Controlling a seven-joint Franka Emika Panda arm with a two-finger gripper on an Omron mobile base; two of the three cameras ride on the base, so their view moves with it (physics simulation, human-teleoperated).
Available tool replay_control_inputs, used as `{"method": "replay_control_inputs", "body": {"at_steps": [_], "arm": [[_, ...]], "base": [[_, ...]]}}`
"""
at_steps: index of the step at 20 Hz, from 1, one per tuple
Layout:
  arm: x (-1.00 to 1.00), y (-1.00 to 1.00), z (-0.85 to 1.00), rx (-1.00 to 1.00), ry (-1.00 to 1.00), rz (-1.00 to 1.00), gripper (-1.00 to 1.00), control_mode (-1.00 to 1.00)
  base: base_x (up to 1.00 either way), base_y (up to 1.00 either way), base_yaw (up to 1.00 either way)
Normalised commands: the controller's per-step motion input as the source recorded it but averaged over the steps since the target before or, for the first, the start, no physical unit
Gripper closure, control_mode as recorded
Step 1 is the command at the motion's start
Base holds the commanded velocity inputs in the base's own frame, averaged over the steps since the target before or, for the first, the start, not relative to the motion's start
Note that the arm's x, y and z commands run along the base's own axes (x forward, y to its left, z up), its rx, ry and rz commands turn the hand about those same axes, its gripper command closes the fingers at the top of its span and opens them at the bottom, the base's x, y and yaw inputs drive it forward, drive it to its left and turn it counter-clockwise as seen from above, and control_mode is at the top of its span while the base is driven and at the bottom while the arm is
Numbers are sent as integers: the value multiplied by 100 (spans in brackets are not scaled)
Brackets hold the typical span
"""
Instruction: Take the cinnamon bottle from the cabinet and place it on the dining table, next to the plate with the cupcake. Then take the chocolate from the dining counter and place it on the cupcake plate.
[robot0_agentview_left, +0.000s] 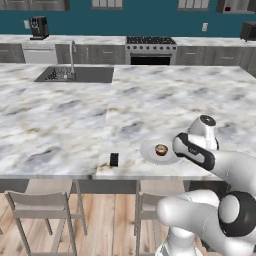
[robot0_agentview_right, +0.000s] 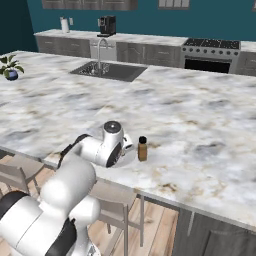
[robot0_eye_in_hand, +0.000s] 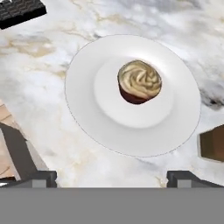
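Overhead, released claw (robot0_eye_in_hand: 112, 177) above veined marble dining table (robot0_agentview_left: 75, 110), teal-walled kitchen behind.

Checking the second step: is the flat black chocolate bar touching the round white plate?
Apart: hand view shows bare marble between chocolate bar and plate.

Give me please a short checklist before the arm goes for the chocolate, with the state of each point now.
1. Bottle stands upright on the table: ok.
2. Bottle is beside the plate, not on it: ok.
3. Gripper is open and holds nothing: ok.
4. Chocolate lies flat on the table near its front edge, apart from the plate: ok.
5. Free room on the plate beside the cupcake: ok.
6. Nothing on the table between plate and chocolate: ok.
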Motion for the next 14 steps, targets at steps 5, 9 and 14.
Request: {"method": "replay_control_inputs", "body": {"at_steps": [5,9,14], "arm": [[19,55,12,0,0,-36,-100,-100],[22,48,16,1,0,-39,-100,-100],[16,47,19,10,5,-35,-100,-100]], "base": [[0,0,0],[0,0,0],[0,0,0]]}}
